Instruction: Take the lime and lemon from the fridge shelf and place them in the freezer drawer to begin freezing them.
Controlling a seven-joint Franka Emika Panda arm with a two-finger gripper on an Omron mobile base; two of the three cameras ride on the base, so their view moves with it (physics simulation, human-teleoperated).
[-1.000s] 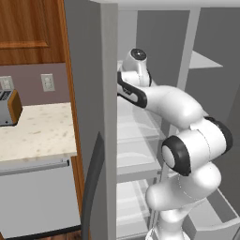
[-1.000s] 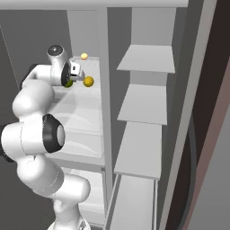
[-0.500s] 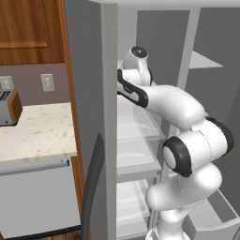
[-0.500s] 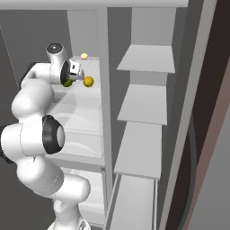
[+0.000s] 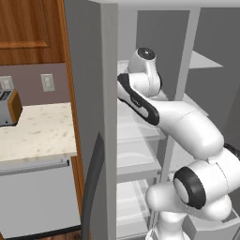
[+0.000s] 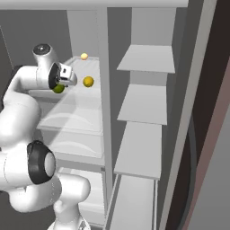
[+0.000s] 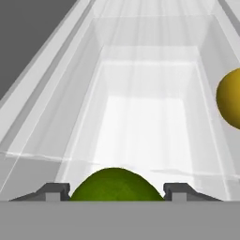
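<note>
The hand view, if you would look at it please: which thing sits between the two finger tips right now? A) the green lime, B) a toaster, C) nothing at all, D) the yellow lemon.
A: in the hand view the green lime bulges up between the two dark tips of the gripper, while the lemon lies apart at the right edge on the fridge shelf.
</note>
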